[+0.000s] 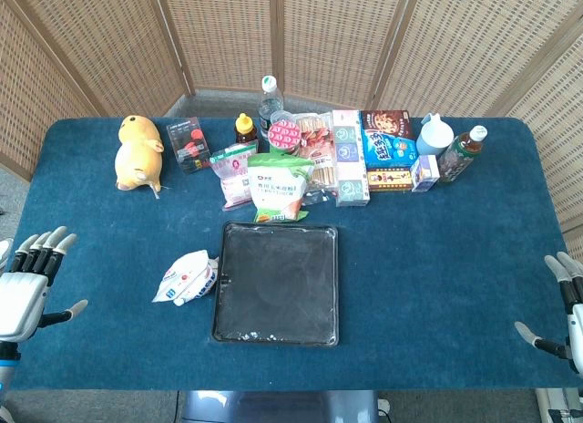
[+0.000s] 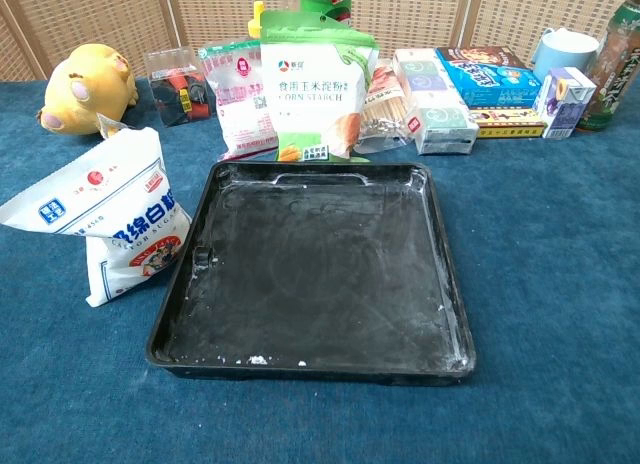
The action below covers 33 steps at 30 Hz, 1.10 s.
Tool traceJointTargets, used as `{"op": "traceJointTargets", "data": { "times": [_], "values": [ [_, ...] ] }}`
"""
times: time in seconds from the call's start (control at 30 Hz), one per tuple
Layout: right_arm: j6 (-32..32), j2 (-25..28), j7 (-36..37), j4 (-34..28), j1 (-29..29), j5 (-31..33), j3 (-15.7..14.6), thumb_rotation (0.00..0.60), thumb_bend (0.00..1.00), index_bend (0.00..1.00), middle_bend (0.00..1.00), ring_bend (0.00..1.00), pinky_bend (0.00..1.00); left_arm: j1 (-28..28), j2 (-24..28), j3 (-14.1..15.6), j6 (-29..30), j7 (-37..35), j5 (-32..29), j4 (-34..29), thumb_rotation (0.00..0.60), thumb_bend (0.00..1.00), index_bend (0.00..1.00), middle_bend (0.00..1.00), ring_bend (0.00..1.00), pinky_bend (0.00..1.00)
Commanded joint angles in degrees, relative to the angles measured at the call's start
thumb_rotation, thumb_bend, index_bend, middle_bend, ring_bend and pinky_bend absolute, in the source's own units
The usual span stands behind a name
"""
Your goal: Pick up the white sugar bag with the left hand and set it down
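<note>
While the white plastic sugar bag (image 1: 187, 278) stands just left of the black baking tray (image 1: 276, 283) on the blue table (image 1: 437, 259), the left robot hand (image 1: 25, 286) hovers empty, fingers spread, well off to the bag's left, far nearer than the right robot hand (image 1: 563, 304).

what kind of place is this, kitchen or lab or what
Probably a staged robot test setup, not a real kitchen: a table under blue cloth, wicker screens closing it in, and groceries lined up in a row, such as the corn starch, behind a black tray.
</note>
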Motion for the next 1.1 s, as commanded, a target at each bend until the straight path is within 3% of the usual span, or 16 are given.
{"op": "traceJointTargets", "data": {
  "times": [0.03, 0.33, 0.53, 0.87, 1.1],
  "values": [
    [-0.05, 0.00, 0.02, -0.02, 0.01, -0.04, -0.03, 0.600, 0.04, 0.00, 0.00, 0.01, 0.00, -0.01, 0.03, 0.03, -0.15, -0.15, -0.09, -0.06, 0.600, 0.00, 0.00, 0.00, 0.00, 0.01],
    [0.00, 0.12, 0.21, -0.19, -0.05, -0.31, -0.19, 0.600, 0.04, 0.00, 0.00, 0.01, 0.00, -0.28, -0.29, 0.65, -1.72, -1.84, -0.27, 0.21, 0.599, 0.00, 0.00, 0.00, 0.00, 0.01],
    [-0.05, 0.22, 0.55, -0.03, -0.03, 0.23, 0.08, 0.600, 0.04, 0.00, 0.00, 0.01, 0.00, -2.56, -3.04, 1.07, -7.30, -4.19, -1.68, 1.96, 0.600, 0.00, 0.00, 0.00, 0.00, 0.01],
    [0.58, 0.92, 1.72, -0.54, -0.44, -1.10, -0.47, 0.600, 0.04, 0.00, 0.00, 0.01, 0.00, -7.05, -16.33, -0.37, -17.27, -4.17, -8.03, 8.43, 0.599, 0.00, 0.00, 0.00, 0.00, 0.01],
    [-0.06, 0.96, 2.04, -0.33, -0.20, -0.78, -0.47, 0.600, 0.04, 0.00, 0.00, 0.01, 0.00, -8.29, -25.15, -2.02, -17.51, -2.36, -9.85, 12.91, 0.598, 0.00, 0.00, 0.00, 0.00, 0.01]
  ]
}}
